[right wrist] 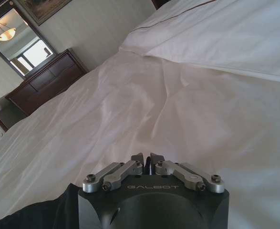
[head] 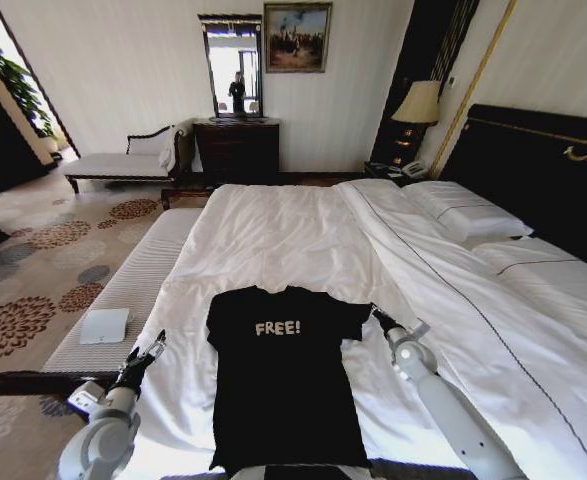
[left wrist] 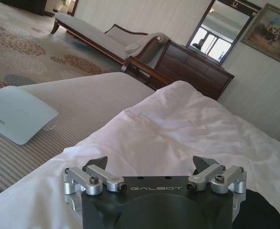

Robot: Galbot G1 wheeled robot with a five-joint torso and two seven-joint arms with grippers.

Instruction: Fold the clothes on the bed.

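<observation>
Head view: I'm seeing the black T-shirt point(head: 283, 385) lying flat, lower centre of frame, on the bed point(head: 273, 235). My right gripper point(head: 377, 316) is sitting pressed together at its right sleeve. My left gripper point(head: 156, 345) is hovering spread wide, lower left, beside the bed's edge.
</observation>
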